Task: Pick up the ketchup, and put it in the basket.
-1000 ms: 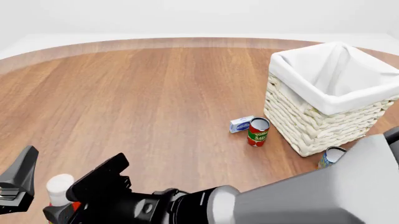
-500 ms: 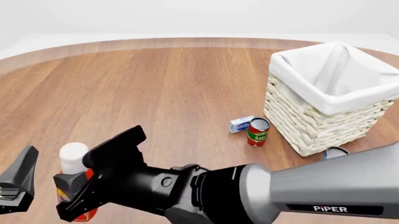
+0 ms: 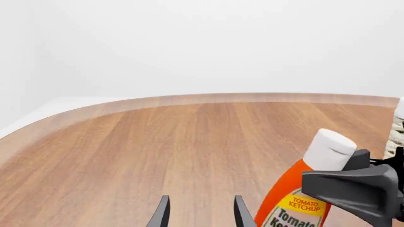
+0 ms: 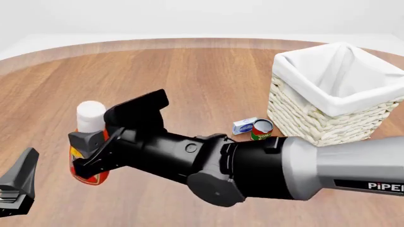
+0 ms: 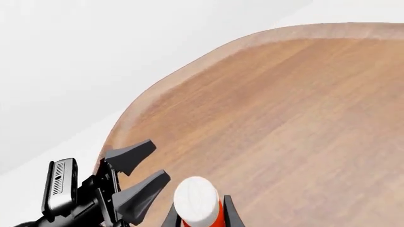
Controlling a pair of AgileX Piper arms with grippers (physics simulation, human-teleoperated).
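The ketchup (image 4: pixel 89 124) is a red squeeze bottle with a white cap, left of middle in the front view. My right gripper (image 4: pixel 104 138) reaches across from the right and is shut on its upper body, holding it tilted. It also shows in the left wrist view (image 3: pixel 296 201) and the right wrist view (image 5: pixel 196 198). The basket (image 4: pixel 315 125), cream wicker with a white liner, stands at the far right. My left gripper (image 3: pixel 202 215) is open and empty, low at the front left, beside the bottle and apart from it.
A red-and-green tomato sauce can (image 4: pixel 260 129) and a small white-and-blue box (image 4: pixel 243 125) stand just left of the basket. My right arm (image 4: pixel 284 165) spans the front of the round wooden table (image 4: pixel 189 80).
My right gripper has carried the ketchup up and to the right, away from the table's front-left edge. The arm now covers a blue can near the basket. The left gripper has not moved.
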